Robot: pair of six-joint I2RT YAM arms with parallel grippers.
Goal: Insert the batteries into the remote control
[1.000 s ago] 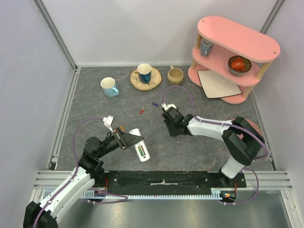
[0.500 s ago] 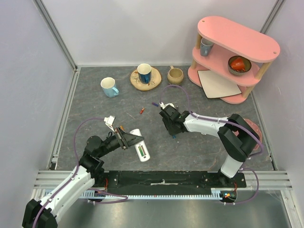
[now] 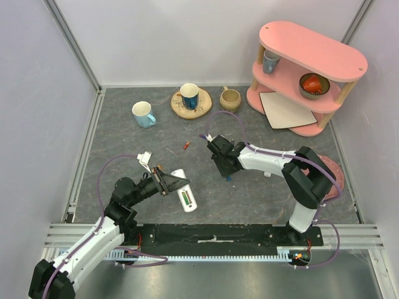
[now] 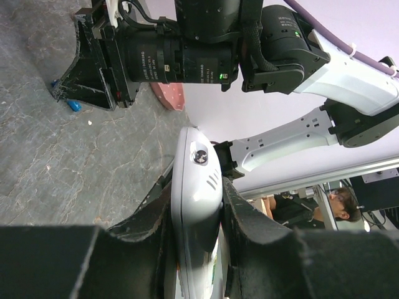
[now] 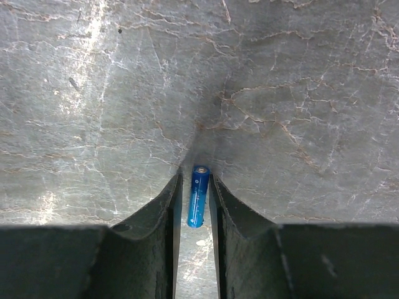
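L jaws clamp remote (image 4: 196,205), btm cut off; R jaws narrow round blue battery (image 5: 198,196), grip unclear.

The grey tabletop (image 3: 124,143) carries a pink shelf (image 3: 312,50), a white mug (image 3: 144,114) and a red battery (image 3: 186,146).

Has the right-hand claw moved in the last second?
Yes. The right gripper tilted slightly, its fingertips staying in place.
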